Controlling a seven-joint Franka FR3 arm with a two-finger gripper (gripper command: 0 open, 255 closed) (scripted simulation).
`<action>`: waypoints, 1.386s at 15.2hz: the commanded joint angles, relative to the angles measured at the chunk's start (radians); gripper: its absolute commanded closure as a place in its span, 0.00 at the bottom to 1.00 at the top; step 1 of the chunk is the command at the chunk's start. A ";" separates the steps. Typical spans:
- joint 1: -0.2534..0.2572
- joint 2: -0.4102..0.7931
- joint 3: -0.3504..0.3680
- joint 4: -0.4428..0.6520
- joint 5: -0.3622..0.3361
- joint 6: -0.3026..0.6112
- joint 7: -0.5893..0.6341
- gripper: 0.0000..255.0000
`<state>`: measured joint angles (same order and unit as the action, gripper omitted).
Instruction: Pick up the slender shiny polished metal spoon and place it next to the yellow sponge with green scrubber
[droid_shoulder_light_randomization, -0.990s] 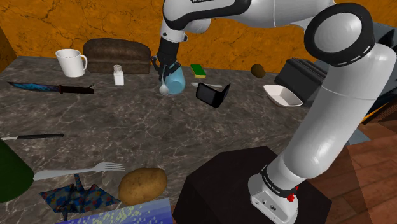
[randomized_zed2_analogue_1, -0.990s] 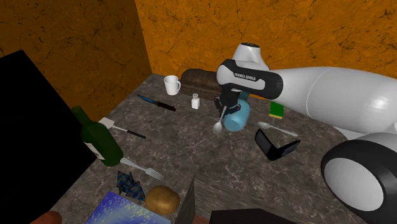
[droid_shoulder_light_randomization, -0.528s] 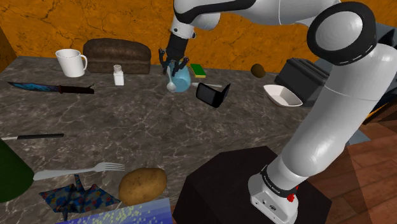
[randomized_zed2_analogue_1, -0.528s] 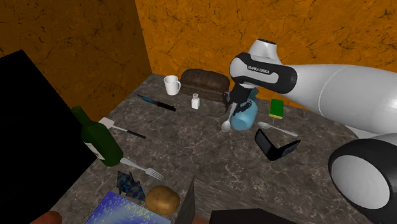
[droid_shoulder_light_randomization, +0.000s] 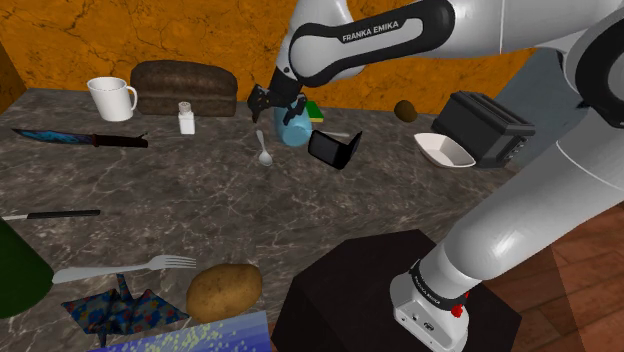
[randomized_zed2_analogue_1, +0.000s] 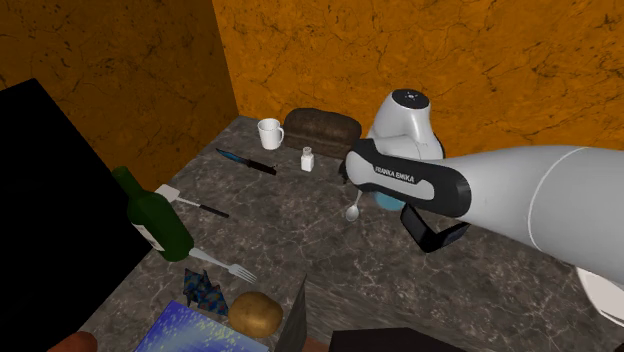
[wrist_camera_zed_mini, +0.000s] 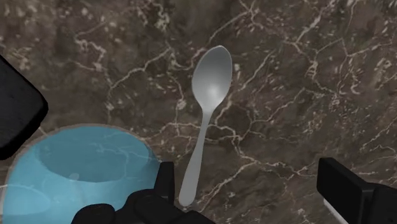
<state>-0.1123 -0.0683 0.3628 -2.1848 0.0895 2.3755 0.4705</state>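
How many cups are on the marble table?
2. A white mug is at the far corner beside the dark loaf; a blue cup is near the spoon. Others may be hidden behind the arm.

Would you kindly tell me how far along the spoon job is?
Done: the spoon is unclasped, beside the blue cup. In hand: nothing, the gripper is open over it. Left: the cup stands between spoon and sponge, so closer placement may remain.

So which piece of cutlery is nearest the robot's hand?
The spoon under the gripper, beside the blue cup; the fork and knives lie far off.
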 joint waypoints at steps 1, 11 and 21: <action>0.001 0.015 0.003 -0.014 -0.010 0.034 0.006 0.00; 0.002 0.053 0.006 -0.022 -0.029 0.078 0.019 0.00; 0.002 0.053 0.006 -0.022 -0.029 0.078 0.019 1.00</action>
<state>-0.1105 -0.0157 0.3689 -2.2071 0.0607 2.4536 0.4893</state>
